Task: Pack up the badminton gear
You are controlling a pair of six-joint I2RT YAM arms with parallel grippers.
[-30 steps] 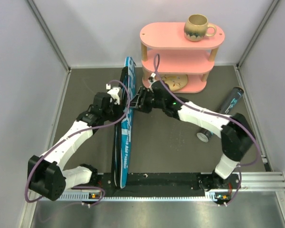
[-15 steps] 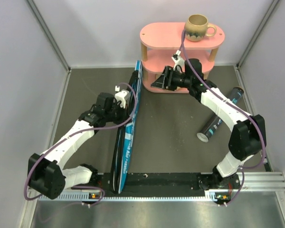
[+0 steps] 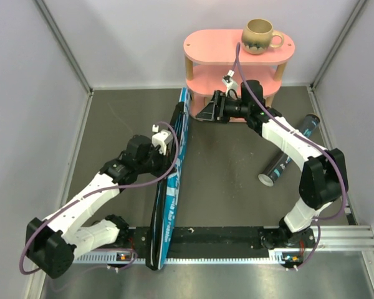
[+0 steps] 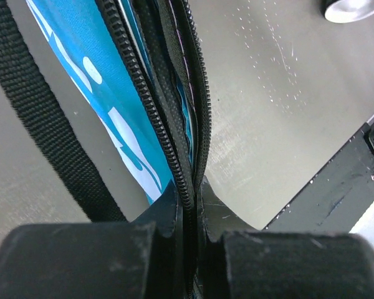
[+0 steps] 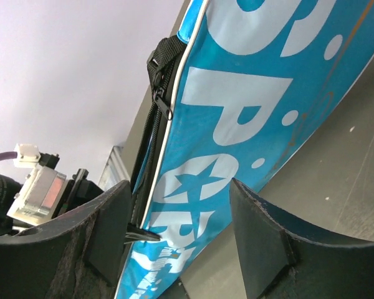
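Observation:
The blue cover marked "SPORT" (image 3: 169, 187) stands on its edge on the grey floor, running from the pink shelf to the near rail. My left gripper (image 3: 172, 147) is shut on its black zipper edge, seen close in the left wrist view (image 4: 190, 205) beside the cover's blue side (image 4: 106, 87). My right gripper (image 3: 206, 111) is open next to the cover's far end; in its wrist view (image 5: 187, 224) the printed side (image 5: 249, 118) fills the gap between the fingers without touching them. The black tube (image 3: 290, 152) lies at the right. Rackets and shuttlecocks are out of view.
The pink three-tier shelf (image 3: 237, 53) stands at the back with the beige mug (image 3: 259, 35) on top, right behind my right gripper. A black strap (image 4: 43, 118) hangs from the cover. Grey walls close in on both sides. The black base rail (image 3: 224, 237) runs along the near edge.
My right gripper has left the cover's middle and moved back to its far end by the shelf. The cover and my left gripper have shifted right and toward the near rail.

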